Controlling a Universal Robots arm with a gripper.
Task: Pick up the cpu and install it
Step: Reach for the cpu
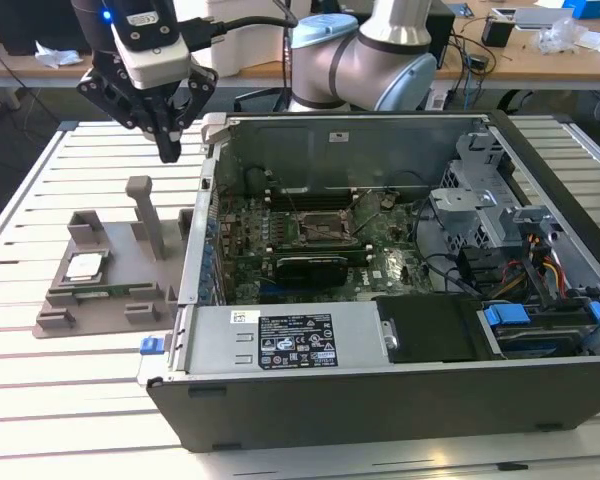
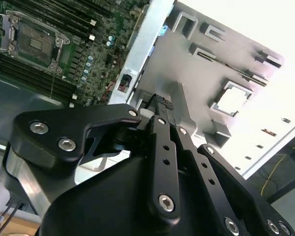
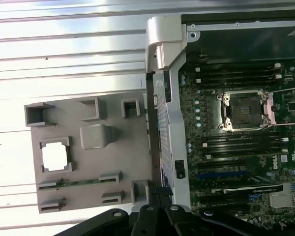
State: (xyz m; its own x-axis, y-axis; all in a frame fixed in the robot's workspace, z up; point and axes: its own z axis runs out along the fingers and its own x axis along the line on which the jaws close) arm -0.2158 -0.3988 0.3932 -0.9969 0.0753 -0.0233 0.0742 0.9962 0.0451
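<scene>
The cpu (image 1: 85, 266) is a small silver square lying flat in a recess of the grey holder tray (image 1: 110, 300) on the slatted table, at the exterior view's left. Both wrist views show the cpu (image 2: 234, 100) (image 3: 55, 156) bright in its recess. My black gripper (image 1: 168, 150) hangs well above the tray, at its right edge and close to the case's side wall, fingers together and holding nothing. The fingertips (image 2: 163, 103) point down towards the tray. The empty socket (image 1: 325, 228) (image 2: 34, 44) (image 3: 246, 109) sits on the green motherboard with its frame open.
The open computer case (image 1: 380, 370) takes up the middle and the exterior view's right, with its metal side wall (image 1: 195, 250) next to the tray. Inside are cables, a drive cage (image 1: 480, 200) and a black power supply cover (image 1: 430, 330). A cluttered desk stands behind.
</scene>
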